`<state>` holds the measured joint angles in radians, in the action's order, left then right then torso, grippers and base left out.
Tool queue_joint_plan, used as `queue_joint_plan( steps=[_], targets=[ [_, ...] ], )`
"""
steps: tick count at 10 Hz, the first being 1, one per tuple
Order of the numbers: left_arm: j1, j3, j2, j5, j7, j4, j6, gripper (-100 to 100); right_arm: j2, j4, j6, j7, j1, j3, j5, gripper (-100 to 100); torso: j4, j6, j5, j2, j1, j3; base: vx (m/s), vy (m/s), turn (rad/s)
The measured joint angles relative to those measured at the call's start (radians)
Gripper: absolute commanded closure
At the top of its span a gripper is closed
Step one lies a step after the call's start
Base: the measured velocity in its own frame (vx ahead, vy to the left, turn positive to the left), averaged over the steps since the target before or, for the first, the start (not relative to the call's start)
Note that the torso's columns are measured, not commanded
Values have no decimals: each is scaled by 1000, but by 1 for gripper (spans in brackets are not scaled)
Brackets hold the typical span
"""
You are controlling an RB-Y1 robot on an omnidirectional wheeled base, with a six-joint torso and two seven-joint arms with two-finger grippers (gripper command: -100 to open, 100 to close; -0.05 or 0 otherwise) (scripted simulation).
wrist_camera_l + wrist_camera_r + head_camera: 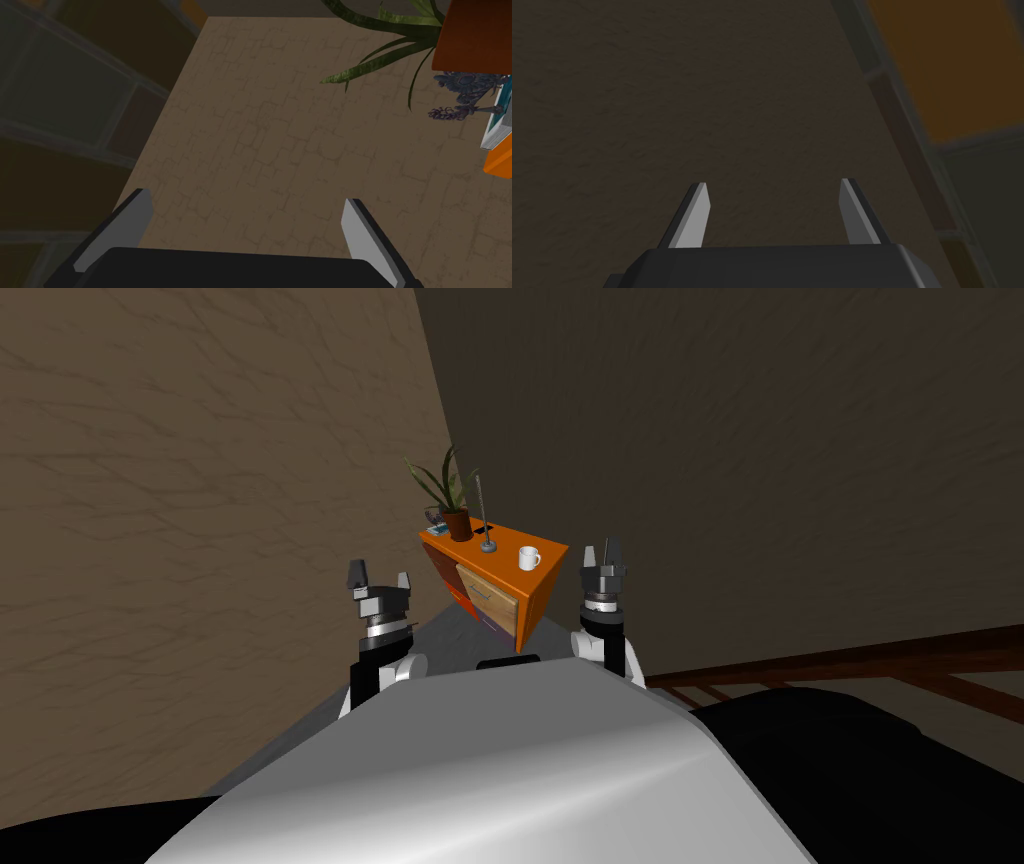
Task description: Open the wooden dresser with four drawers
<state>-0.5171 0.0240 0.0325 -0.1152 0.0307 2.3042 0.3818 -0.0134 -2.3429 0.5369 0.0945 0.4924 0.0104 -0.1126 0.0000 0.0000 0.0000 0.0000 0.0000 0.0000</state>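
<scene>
An orange-topped dresser (505,550) stands in the room's corner ahead of me, its light wooden drawer front (490,596) with a thin handle facing me. My left gripper (380,581) is raised short of it and to its left, fingers open and holding nothing; the left wrist view shows its fingers (357,232) spread before a brown wall, with a corner of the dresser (500,162) at the side. My right gripper (603,556) is raised just right of the dresser, open and holding nothing, its fingers (698,217) spread before a dark wall.
On the dresser top stand a potted plant (452,500), a thin metal stand (487,528), a white mug (528,557) and a small book (437,529). A dark wooden railing (850,666) runs along the right. Brown walls meet behind the dresser.
</scene>
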Motion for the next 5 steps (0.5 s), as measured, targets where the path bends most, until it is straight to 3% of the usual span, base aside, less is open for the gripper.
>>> queue_joint_plan(
  steps=[2,5],
  targets=[
    [0,0,0,0,0,0,0,0,0,0,0,0,0,0,0,0,105,0,0,104,0,-209,0,0,0],
    [0,0,0,0,0,0,0,0,0,0,0,0,0,0,0,0,322,0,0,322,0,-644,0,0,0]
  ],
)
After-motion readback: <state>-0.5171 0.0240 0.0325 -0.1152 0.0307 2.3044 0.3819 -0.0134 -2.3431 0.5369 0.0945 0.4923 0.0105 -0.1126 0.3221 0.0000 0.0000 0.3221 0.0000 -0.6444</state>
